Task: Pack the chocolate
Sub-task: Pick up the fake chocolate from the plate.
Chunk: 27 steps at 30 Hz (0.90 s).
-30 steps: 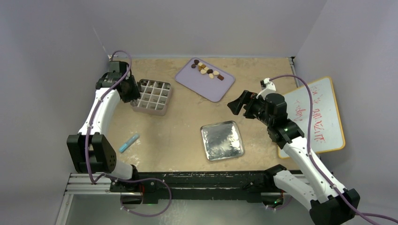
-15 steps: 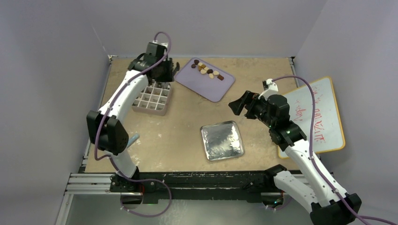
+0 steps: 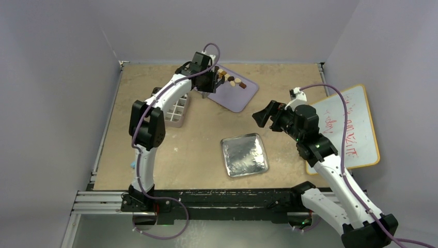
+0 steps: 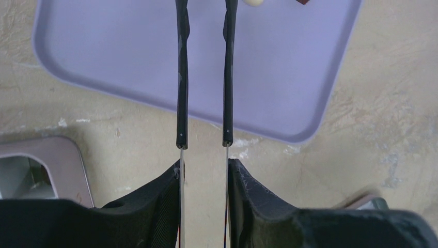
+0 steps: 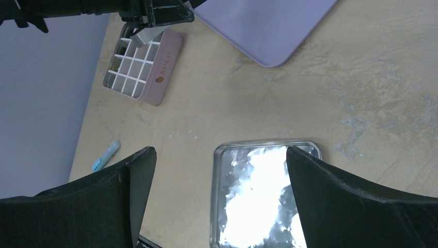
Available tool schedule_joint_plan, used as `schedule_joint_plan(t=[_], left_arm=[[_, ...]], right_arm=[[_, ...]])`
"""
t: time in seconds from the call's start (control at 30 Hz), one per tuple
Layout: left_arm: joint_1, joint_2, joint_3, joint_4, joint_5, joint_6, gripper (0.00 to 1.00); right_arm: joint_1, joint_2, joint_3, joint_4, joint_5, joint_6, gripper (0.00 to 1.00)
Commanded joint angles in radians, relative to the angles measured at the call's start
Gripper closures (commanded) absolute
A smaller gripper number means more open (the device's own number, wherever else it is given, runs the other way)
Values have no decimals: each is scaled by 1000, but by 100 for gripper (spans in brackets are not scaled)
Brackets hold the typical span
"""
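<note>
1. Only the top view shows the chocolate as a row. Dark, mid-brown and cream pieces lie on the far part of the lavender tray, in the upper middle of the frame.
2. That view also puts the left gripper over the tray's left end. The row starts just beside it and runs toward the lower right, and the wrist partly hides the nearest pieces.
3. The left wrist view adds what the top view cannot show. The left gripper is clamped on the black tweezers, its 2 fingers pressing the thin metal arms from outside. The 2 black tines run up over bare tray and stand apart, and the top edge cuts off their tips.
4. Only 2 pieces show in the left wrist view, both at the top edge. A cream piece lies just right of the right tine, and a brown piece lies further right. Whether a tine touches the cream one cannot be told.
5. The right wrist view shows the right gripper spread wide with nothing between its fingers, above the silver tin in the lower middle.
6. That view also gives the divided box at upper left, with white partitions, and a blue stick at left.
7. In the top view the chocolate lies up and left of the right gripper, well apart from it.
</note>
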Motion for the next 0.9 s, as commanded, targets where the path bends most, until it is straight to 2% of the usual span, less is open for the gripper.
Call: schedule_joint_plan(t=[0.0,0.6,0.87], left_arm=[[8,62,96,74,5,43,68],[9,184,134,189,-20,126,63],[8,245,194,174,-30,132,65]], right_arm=[[6,-19,22,-9,39,-26,2],[6,-18,29,-9,55,-39,2],[5,-11,41,-20,67,-46,2]])
